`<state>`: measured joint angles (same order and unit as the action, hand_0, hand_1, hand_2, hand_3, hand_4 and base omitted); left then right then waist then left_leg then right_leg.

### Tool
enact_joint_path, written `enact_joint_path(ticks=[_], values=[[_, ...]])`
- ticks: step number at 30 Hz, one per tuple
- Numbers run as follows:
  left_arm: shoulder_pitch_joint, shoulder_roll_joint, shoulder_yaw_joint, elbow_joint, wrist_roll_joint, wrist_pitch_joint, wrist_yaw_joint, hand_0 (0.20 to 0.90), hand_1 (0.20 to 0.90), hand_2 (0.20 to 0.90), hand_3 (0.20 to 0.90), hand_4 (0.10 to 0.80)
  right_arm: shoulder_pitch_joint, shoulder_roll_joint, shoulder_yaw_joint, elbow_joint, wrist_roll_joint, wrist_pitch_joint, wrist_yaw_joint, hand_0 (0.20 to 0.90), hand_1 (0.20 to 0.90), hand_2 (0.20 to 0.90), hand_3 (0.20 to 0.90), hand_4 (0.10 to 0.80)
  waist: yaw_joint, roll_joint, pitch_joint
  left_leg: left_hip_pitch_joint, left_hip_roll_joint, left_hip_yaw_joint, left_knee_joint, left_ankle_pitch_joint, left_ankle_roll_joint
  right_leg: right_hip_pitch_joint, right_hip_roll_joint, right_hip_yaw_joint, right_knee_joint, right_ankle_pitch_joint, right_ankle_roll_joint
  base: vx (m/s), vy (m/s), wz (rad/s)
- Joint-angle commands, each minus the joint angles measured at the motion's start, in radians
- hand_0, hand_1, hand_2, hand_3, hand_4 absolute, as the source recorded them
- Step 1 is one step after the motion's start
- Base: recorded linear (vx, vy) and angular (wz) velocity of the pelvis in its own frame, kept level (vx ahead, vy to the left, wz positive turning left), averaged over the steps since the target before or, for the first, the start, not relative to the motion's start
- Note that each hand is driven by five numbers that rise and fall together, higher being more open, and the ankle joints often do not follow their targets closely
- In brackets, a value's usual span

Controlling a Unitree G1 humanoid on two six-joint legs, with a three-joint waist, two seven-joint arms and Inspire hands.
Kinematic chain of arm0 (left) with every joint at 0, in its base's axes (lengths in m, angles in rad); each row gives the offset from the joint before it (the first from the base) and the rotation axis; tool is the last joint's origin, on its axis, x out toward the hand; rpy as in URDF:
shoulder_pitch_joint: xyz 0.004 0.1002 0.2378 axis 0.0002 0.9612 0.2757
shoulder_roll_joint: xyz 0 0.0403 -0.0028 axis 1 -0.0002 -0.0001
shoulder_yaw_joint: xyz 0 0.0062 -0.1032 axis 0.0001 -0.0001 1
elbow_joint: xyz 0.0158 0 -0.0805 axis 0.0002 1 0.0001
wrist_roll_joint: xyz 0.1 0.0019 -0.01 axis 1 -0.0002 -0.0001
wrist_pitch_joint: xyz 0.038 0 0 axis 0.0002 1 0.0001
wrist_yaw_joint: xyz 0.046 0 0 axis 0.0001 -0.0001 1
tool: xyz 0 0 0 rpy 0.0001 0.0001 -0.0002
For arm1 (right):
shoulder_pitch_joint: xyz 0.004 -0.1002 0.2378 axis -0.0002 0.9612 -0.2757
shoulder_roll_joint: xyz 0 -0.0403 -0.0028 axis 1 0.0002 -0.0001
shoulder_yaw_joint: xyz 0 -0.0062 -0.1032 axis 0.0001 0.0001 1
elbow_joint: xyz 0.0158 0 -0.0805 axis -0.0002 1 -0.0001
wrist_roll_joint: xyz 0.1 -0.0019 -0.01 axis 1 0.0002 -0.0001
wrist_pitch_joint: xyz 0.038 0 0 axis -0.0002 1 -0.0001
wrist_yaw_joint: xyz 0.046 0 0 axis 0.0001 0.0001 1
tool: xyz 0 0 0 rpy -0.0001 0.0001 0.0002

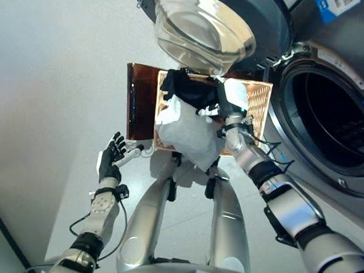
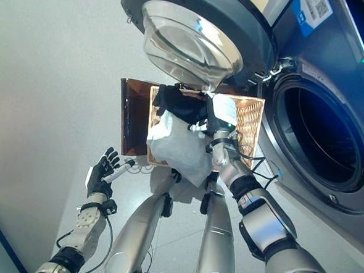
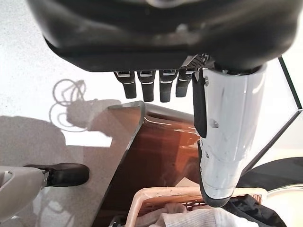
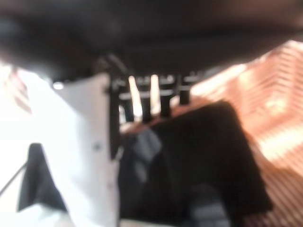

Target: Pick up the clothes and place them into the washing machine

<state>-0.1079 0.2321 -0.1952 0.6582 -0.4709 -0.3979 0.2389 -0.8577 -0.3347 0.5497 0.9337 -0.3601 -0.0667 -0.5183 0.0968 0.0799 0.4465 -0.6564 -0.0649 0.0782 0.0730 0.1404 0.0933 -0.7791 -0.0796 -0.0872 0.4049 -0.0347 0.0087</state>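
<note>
A black garment (image 1: 186, 90) and a white garment (image 1: 185, 133) are bunched over the left part of a copper wicker basket (image 1: 258, 104) on a dark brown stand. The white one hangs down past the basket's near rim. My right hand (image 1: 228, 107), with its white thumb cover, is at the black garment (image 4: 203, 156) with its fingers open. My left hand (image 1: 112, 154) hovers open near the dark brown stand under the basket, holding nothing. The washing machine's drum opening (image 1: 331, 121) gapes to the right of the basket.
The washer's round glass door (image 1: 204, 26) swings out above the basket's far edge. The machine's grey front (image 1: 355, 36) fills the right side. Pale floor (image 1: 56, 73) spreads to the left of the basket.
</note>
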Motion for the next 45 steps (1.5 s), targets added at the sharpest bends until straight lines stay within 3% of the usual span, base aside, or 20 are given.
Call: enact_joint_path(ticks=[1,25,36,37,38,39,45], values=[[0.067,0.067,0.06,-0.082,0.008,-0.044,0.0,0.9,0.9,0.9,0.9,0.8,-0.105,-0.026,0.006,0.017,0.047,-0.018,0.004,0.9,0.9,0.9,0.9,0.8,0.018,0.013,-0.047,-0.083,-0.022,0.029,0.072,-0.064,-0.064,-0.016,-0.013,-0.001,-0.127,0.113,0.035,0.0,0.0,0.0],[0.058,0.058,0.085,-0.058,0.029,-0.03,-0.002,0.9,0.9,0.9,0.9,0.8,-0.033,-0.039,0.054,-0.017,-0.006,-0.028,0.073,0.9,0.9,0.9,0.9,0.8,0.004,-0.006,-0.046,-0.096,-0.02,0.031,0.079,-0.069,-0.062,-0.033,-0.013,-0.002,-0.113,0.112,0.039,0.002,0.001,0.0],[0.053,0.063,0.084,-0.079,0.029,-0.028,-0.003,0.9,0.9,0.9,0.9,0.8,-0.085,-0.016,0.1,0.057,-0.068,-0.003,0.082,0.9,0.9,0.9,0.9,0.8,0.01,0.0,-0.027,-0.109,-0.02,0.031,0.079,-0.063,-0.063,-0.045,-0.013,0.002,-0.118,0.119,0.038,0.0,0.0,0.0],[0.053,0.064,0.085,-0.079,0.029,-0.028,-0.003,0.9,0.9,0.9,0.9,0.8,-0.088,-0.015,0.102,0.055,-0.075,0.0,0.081,0.848,0.848,0.848,0.848,0.763,0.009,0.0,-0.024,-0.111,-0.02,0.031,0.079,-0.062,-0.064,-0.045,-0.013,0.002,-0.119,0.12,0.039,0.0,0.0,0.0],[0.051,0.064,0.084,-0.077,0.029,-0.028,-0.001,0.9,0.9,0.9,0.9,0.8,-0.093,-0.011,0.102,0.061,-0.082,0.005,0.077,0.373,0.373,0.373,0.373,0.424,0.008,0.0,-0.022,-0.114,-0.02,0.031,0.08,-0.061,-0.064,-0.049,-0.012,0.003,-0.118,0.121,0.039,0.0,0.0,0.0],[0.05,0.066,0.083,-0.079,0.029,-0.027,0.0,0.9,0.9,0.9,0.9,0.8,-0.097,-0.01,0.102,0.063,-0.088,0.01,0.072,0.2,0.2,0.2,0.2,0.3,0.008,0.0,-0.022,-0.116,-0.02,0.032,0.081,-0.061,-0.064,-0.05,-0.012,0.003,-0.118,0.122,0.039,0.0,0.0,0.0],[0.042,0.067,0.085,-0.076,0.032,-0.029,0.01,0.9,0.9,0.9,0.9,0.8,-0.1,-0.013,0.079,0.075,-0.107,0.027,0.044,0.2,0.2,0.2,0.2,0.3,0.008,0.005,-0.018,-0.128,-0.021,0.033,0.088,-0.061,-0.065,-0.059,-0.012,0.005,-0.113,0.123,0.037,0.0,0.0,0.0]])
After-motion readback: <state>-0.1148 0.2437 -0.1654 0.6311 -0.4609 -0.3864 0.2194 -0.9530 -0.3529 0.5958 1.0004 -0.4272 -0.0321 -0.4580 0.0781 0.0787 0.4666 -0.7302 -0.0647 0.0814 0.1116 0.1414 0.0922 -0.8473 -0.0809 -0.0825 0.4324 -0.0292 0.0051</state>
